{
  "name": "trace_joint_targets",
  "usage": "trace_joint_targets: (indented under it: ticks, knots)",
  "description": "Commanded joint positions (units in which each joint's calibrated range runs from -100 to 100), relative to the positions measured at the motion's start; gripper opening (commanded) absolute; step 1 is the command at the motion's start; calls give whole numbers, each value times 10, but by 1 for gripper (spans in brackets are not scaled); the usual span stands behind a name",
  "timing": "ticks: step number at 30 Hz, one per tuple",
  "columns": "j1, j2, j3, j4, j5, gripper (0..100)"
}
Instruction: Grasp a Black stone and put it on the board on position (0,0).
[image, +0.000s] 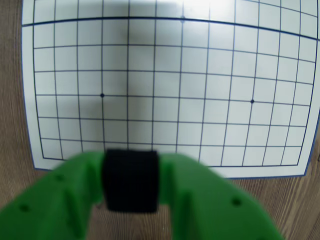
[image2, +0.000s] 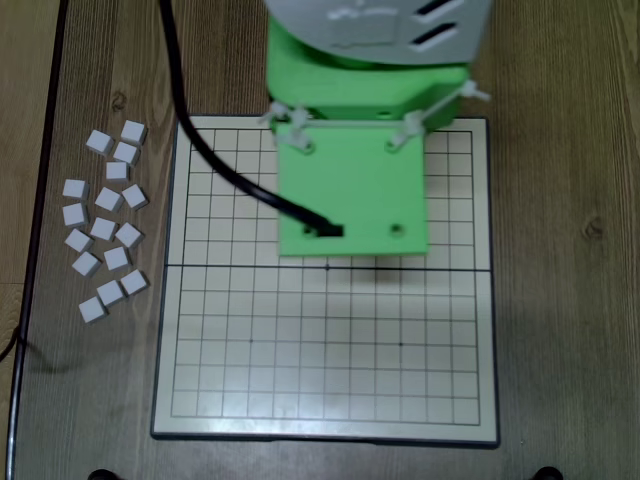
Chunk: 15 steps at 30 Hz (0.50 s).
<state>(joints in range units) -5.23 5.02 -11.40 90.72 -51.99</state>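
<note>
wood-grain table (image2: 560, 300) bears the board (image2: 330, 340); tool (image: 131, 182) grips no stone.

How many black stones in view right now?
0. No Black stone is gripped in the green claw in the wrist view. The arm may hide some in the overhead view.

Wrist view low and close, overhead view straight down, both over the board (image2: 200, 400).
</note>
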Motion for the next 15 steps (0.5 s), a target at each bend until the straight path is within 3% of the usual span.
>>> trace_joint_targets:
  ticks: [1, 15]
  knots:
    - [12, -3, -4, -13, 0, 6]
    - [54, 89, -64, -35, 27, 6]
